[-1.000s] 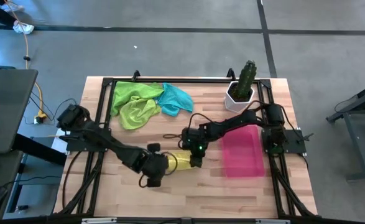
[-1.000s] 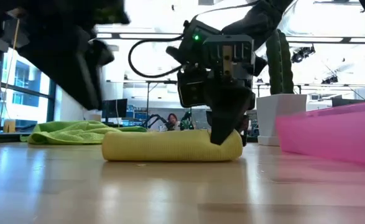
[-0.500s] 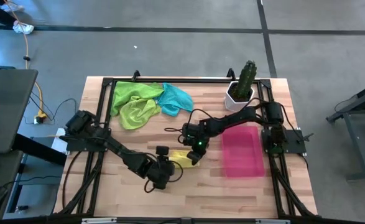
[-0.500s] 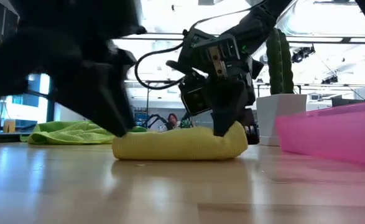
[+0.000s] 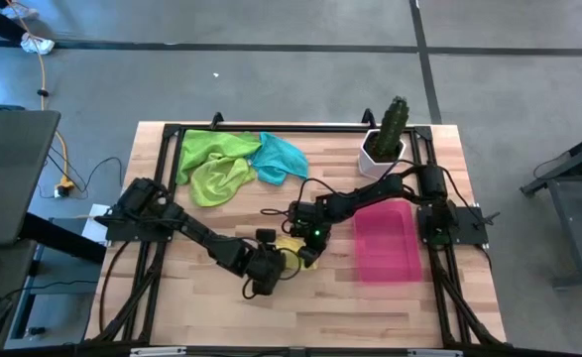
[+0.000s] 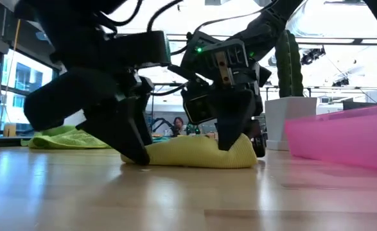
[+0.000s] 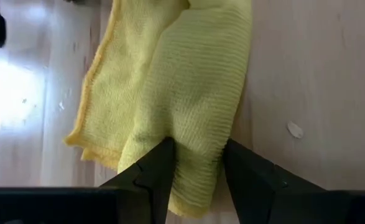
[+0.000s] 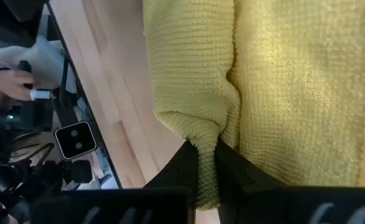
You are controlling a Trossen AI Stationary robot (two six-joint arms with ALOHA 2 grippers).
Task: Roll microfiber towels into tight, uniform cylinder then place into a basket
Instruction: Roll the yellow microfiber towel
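Observation:
The yellow towel (image 5: pixel 291 248) lies loosely rolled at mid-table, one flap spread beside the roll (image 7: pixel 114 93). My left gripper (image 7: pixel 198 152) stands open over the roll's left end, one finger on each side. My right gripper (image 8: pixel 206 152) is shut on the towel's right end (image 6: pixel 236 151). Two lime green towels (image 5: pixel 211 164) and a teal one (image 5: pixel 283 159) lie crumpled at the far left. The pink basket (image 5: pixel 388 240) rests on the table to the right of the roll. My left gripper straddles the roll's left end (image 7: pixel 194 180), coming slanting down from the left, fingers (image 7: pixel 157 168) across the roll. The cloth fills the gap between them and meets both fingers. The roll lies on the table. My right gripper pinches a bunched fold of the yellow towel (image 8: pixel 201 134) between its two fingers at the roll's right end. It comes slanting down from the far right. The towel rests on the table below it.
A white pot with a green cactus (image 5: pixel 385 139) stands at the far right behind the basket. Bare wood lies along the table's near edge (image 5: pixel 300 317). A black frame rail borders the table (image 5: pixel 271 127).
My left gripper has come down and moved right onto the roll's left end. My right gripper has rolled a little about its own line, still shut on the right end. The towel has slid slightly right and slumped from an even cylinder into a lumpier shape.

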